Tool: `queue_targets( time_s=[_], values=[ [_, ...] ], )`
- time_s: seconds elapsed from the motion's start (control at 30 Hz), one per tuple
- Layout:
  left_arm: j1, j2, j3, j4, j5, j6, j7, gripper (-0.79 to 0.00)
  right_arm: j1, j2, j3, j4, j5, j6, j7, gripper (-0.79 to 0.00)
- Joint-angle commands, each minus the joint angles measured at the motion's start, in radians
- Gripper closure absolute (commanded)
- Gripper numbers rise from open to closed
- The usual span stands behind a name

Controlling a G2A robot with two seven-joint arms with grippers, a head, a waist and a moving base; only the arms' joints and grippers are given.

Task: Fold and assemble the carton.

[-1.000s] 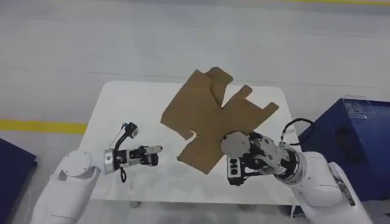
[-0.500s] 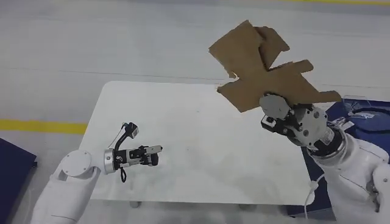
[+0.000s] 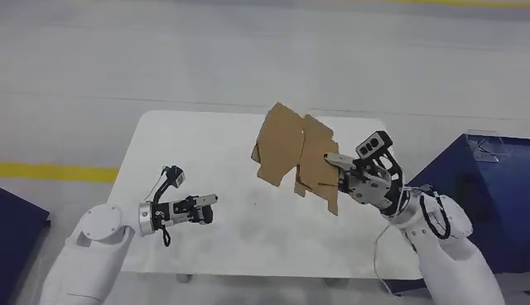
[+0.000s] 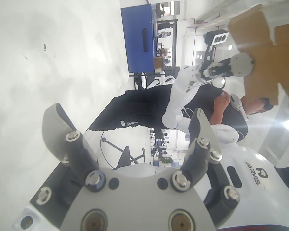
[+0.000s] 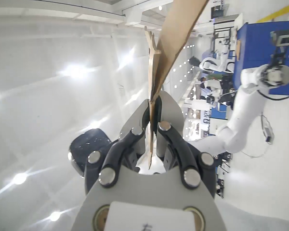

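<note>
Two grippers: the right gripper clamps the brown carton, seen edge-on in its wrist view. The top view shows it partly folded, raised above the worktop, right side. The left gripper gapes wide, near left.

There was one flat cardboard carton, one white desk, and two grippers: left gripper and right gripper.
</note>
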Motion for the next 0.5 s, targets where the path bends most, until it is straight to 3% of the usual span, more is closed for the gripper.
queue_targets(
  time_s=[0.0,0.07,0.2,0.47],
  values=[
    [-0.004,0.005,-0.051,0.025,-0.102,0.077,0.006,-0.785,0.005,0.002,-0.011,0.031,-0.069,-0.006,0.036,0.0],
    [-0.02,0.011,-0.098,0.048,-0.22,0.175,-0.05,-0.785,0.008,0.005,-0.02,0.053,-0.124,-0.005,0.058,0.0],
    [-0.033,0.028,-0.14,0.02,-0.186,0.216,-0.075,-0.785,0.002,0.01,-0.056,0.081,-0.256,-0.009,0.112,0.0],
    [0.0,0.041,-0.089,-0.12,-0.071,0.264,-0.102,-0.785,-0.009,0.01,-0.12,0.098,-0.367,-0.027,0.155,0.0]
  ],
)
